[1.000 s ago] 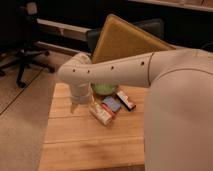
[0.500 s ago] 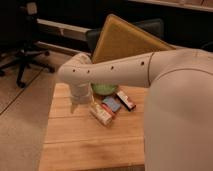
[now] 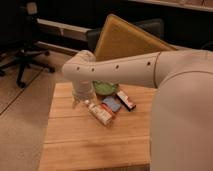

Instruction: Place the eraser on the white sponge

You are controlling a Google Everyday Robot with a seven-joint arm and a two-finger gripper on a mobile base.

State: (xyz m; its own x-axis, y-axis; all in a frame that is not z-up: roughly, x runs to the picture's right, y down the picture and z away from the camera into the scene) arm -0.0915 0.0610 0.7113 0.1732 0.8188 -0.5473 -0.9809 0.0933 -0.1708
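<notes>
The eraser (image 3: 125,100), a small oblong block with red, white and black sections, lies on the wooden table (image 3: 75,140) right of centre. The white sponge (image 3: 112,105), a flat pale bluish pad with a red edge, lies just left of the eraser and touches or nearly touches it. My gripper (image 3: 80,99) hangs down from the wrist over the table's left part, well left of the sponge and eraser, and nothing shows in it.
A white-and-tan bottle with a red label (image 3: 99,113) lies in front of the sponge. A green bowl (image 3: 105,88) sits behind it. A tan board (image 3: 127,40) leans behind the table. An office chair (image 3: 25,45) stands at the left.
</notes>
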